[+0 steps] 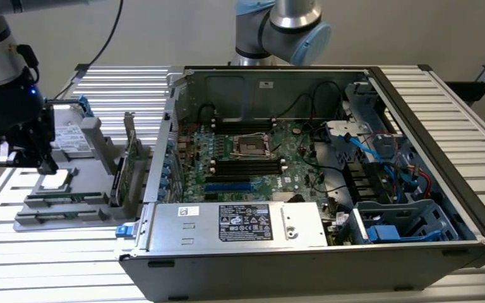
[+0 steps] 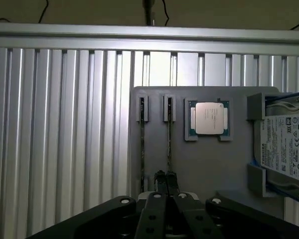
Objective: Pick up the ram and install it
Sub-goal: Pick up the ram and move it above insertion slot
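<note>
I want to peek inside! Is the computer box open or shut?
Open. The computer case has no side cover on it, so the motherboard inside shows.

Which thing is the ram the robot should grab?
Beside the open computer case sits a grey parts holder. The ram stands on edge in the narrow slot next to the square silver processor, right by the gripper. It looks like a thin dark line, unlike the flat processor or labelled hard drive.
</note>
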